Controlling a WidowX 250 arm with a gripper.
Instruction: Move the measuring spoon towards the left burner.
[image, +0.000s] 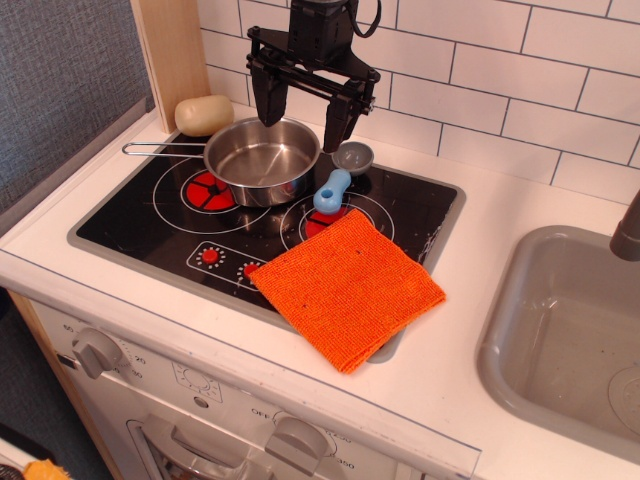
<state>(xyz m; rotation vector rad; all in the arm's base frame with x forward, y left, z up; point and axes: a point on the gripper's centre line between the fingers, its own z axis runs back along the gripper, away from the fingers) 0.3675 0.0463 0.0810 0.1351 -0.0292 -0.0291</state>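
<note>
Observation.image gives me the one view I have. My gripper (300, 112) hangs above the back of the stove with its black fingers (265, 98) spread wide apart and pointing down, nothing between them. I see one finger over the pan's back rim and the other (336, 120) just above the spoon's bowl; whether either touches anything I cannot tell.

Below it, the spoon (342, 172) lies near the stove's back edge, its grey bowl toward the wall and its light-blue handle angled toward the front, the handle end over the right burner (322, 215). It sits just beside the pan, on the pan's right.

That pan (260, 160), steel and empty, rests on the left burner (208, 190), covering its back right part, so I see only part of the red disc and white rings. Its thin handle runs toward the counter's left edge.

An orange cloth (348, 285), folded, lies over the stove's front right corner, overlapping the right burner and hanging onto the white counter (470, 360). A beige rounded cylinder (204, 114) sits in the back left corner. At the counter's right edge is the grey sink (570, 330).
</note>
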